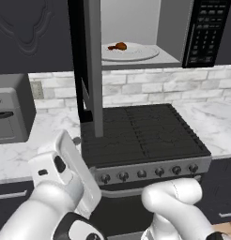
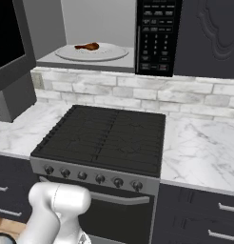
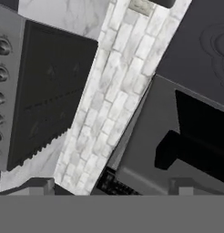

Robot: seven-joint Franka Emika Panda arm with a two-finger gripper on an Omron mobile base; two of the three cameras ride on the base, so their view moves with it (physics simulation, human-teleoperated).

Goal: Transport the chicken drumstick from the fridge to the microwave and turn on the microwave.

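The chicken drumstick (image 1: 118,46) (image 2: 88,46), golden-brown with a thin bone end, lies on the white round plate (image 1: 141,54) (image 2: 107,53) inside the microwave (image 1: 206,30) (image 2: 157,35). The microwave hangs above the stove, and its door (image 1: 91,70) (image 2: 14,38) (image 3: 177,136) is swung wide open to the left. My gripper (image 3: 111,189) is open with nothing between its fingertips (image 3: 38,185). It looks across the stove top and backsplash, with the open door at the side of its view. The arm's white wrist (image 1: 56,168) is at the lower left. The fridge is out of view.
A black stove (image 1: 136,133) (image 2: 104,138) (image 3: 45,95) with a row of knobs stands under the microwave. A grey toaster oven (image 1: 9,112) sits on the marble counter (image 1: 216,122) (image 2: 204,147) to the left. A brick backsplash (image 3: 118,91) runs behind, and dark cabinets flank the microwave.
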